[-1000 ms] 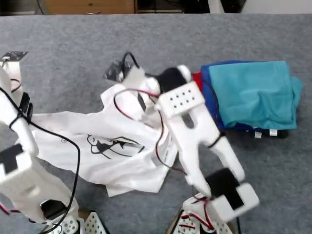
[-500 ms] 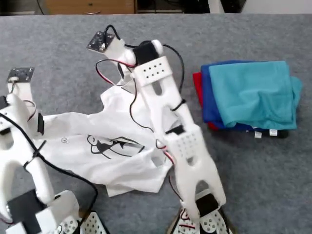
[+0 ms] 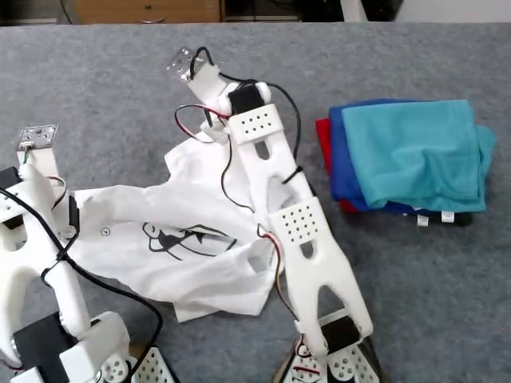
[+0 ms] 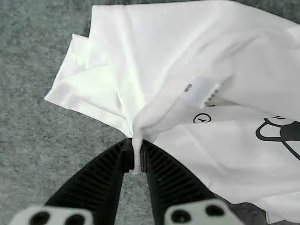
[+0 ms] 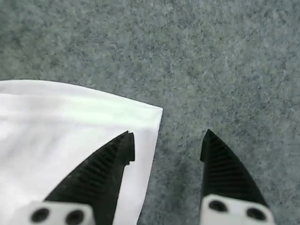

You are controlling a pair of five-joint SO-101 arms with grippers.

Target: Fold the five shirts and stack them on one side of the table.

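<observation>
A white shirt [image 3: 184, 199] with a black print lies rumpled on the grey carpeted table, left of centre. In the left wrist view my left gripper [image 4: 135, 145] is shut on a pinched fold of the white shirt [image 4: 187, 47] at its edge; from above, the left gripper [image 3: 72, 214] sits at the shirt's left side. My right gripper [image 5: 168, 136] is open above a corner of the white shirt [image 5: 61, 131], one finger over cloth, the other over carpet. From above, the right gripper [image 3: 209, 132] hangs at the shirt's far edge.
At the right of the table lies a stack of folded shirts: teal [image 3: 411, 152] on top, blue [image 3: 343, 159] and red [image 3: 323, 136] under it. Bare carpet [image 3: 104, 88] stretches behind the white shirt. Wooden furniture [image 3: 144, 9] stands past the far edge.
The right arm has swung left and stretched out, carrying its gripper to the shirt's far edge. The left arm's wrist has shifted nearer, to the shirt's left side.
</observation>
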